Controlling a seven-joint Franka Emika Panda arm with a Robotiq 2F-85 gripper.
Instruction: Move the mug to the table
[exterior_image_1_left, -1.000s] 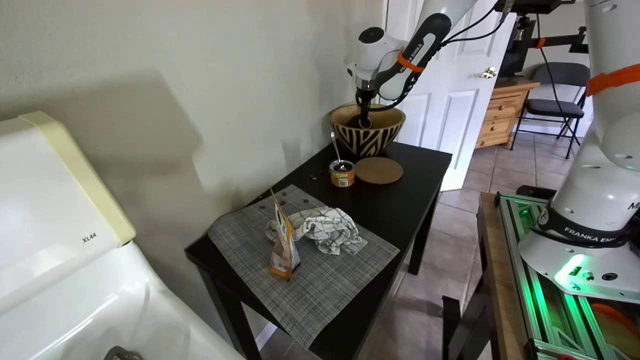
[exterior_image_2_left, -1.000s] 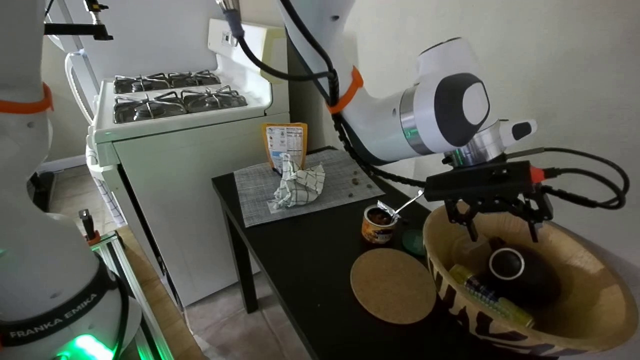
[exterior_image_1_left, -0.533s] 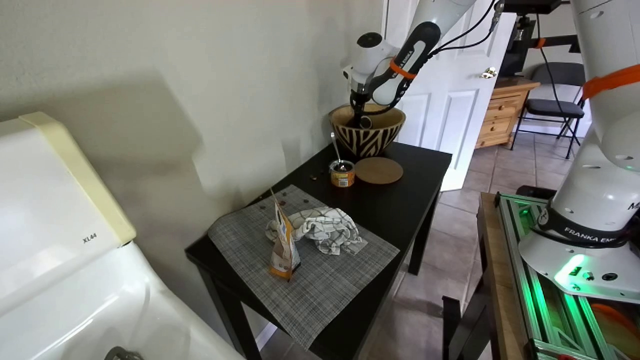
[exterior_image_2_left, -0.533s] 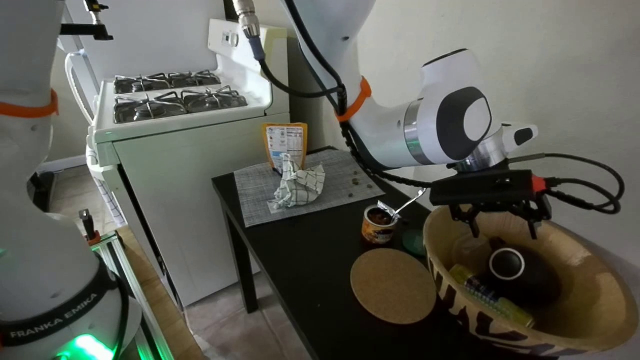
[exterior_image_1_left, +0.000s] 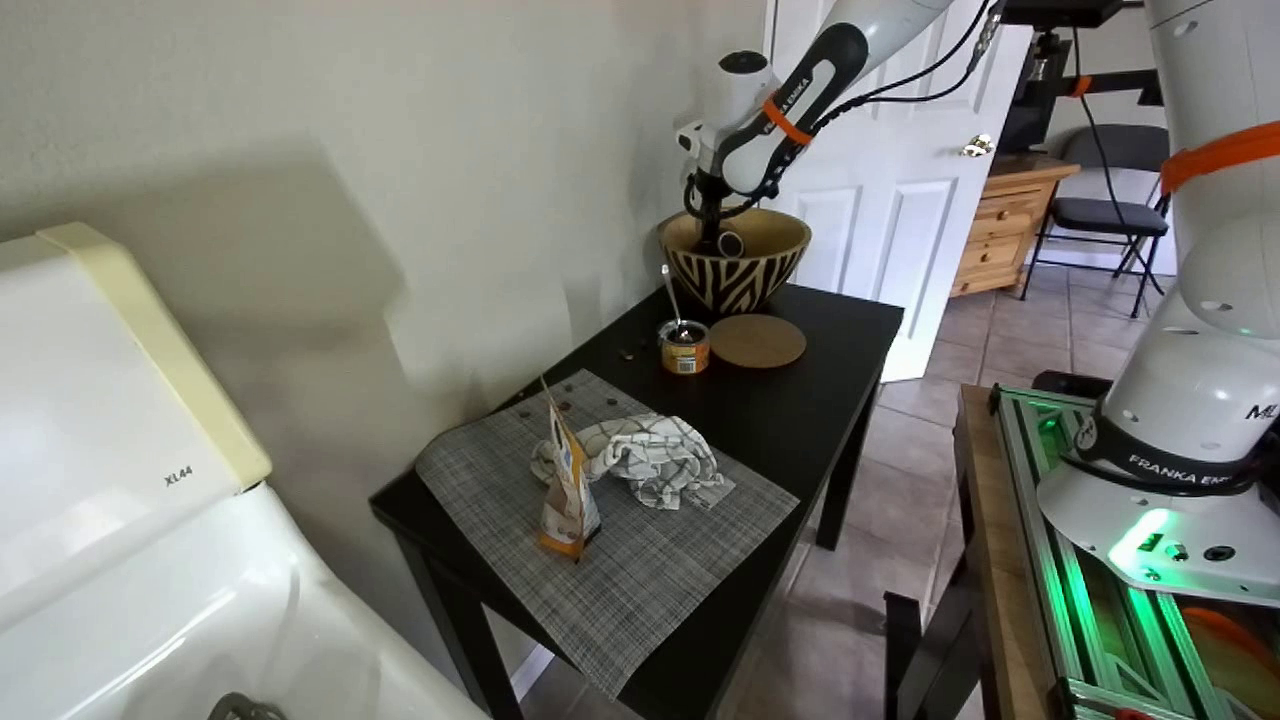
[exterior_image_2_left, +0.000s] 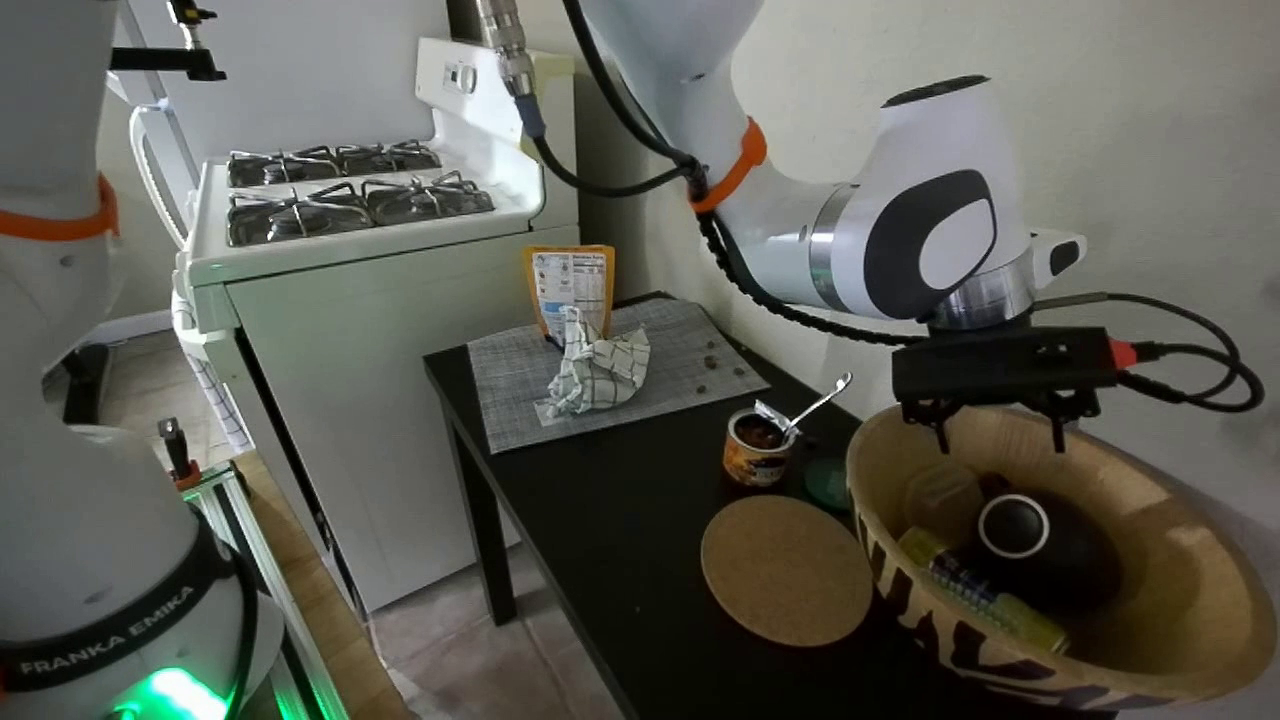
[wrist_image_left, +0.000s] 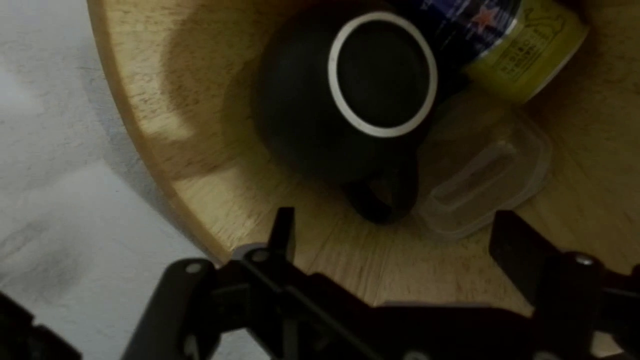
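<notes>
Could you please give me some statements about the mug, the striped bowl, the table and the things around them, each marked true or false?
1. The mug is inside the striped bowl. True.
2. The mug's opening faces straight up. False: its pale-ringed base shows in the wrist view.
3. The mug is alone in the striped bowl. False: a clear plastic container and a yellow-and-blue can lie beside it.
4. The striped bowl stands on the table. True.
5. The mug is gripped. False: the fingers stand open, with the mug not between them.
6. The checked cloth lies on the grey placemat. True.
</notes>
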